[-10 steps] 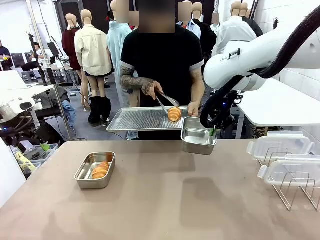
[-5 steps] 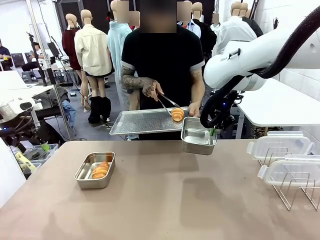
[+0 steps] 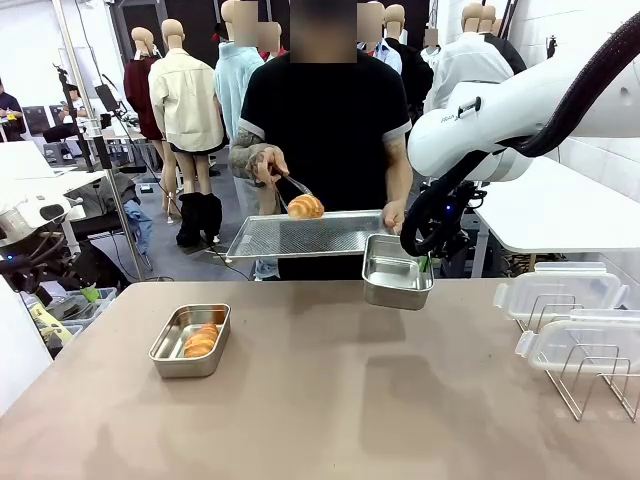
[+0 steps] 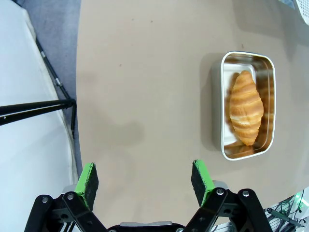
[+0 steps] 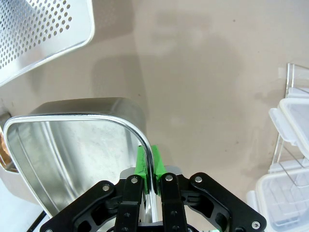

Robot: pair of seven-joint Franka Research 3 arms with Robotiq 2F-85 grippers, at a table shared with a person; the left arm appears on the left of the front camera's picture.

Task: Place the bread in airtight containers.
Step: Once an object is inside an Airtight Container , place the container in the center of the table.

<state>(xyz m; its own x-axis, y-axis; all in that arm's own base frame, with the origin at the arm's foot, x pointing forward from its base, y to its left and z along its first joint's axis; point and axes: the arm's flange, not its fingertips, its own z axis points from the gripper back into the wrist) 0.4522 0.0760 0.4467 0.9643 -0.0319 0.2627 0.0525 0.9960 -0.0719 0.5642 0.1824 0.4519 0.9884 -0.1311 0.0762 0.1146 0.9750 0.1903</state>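
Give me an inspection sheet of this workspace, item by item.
Surface: brown table, nothing spilled.
Job's things: first tin on the table holding a croissant; second tin, empty, held off the table; second croissant in tongs over the perforated tray.
Clutter: clear lids on a wire rack, robot's right.
Claws: left claw open over the table; right claw shut on the second tin's rim.
Cables: black hose along the right arm.
Surroundings: person at far side holding tray and tongs.
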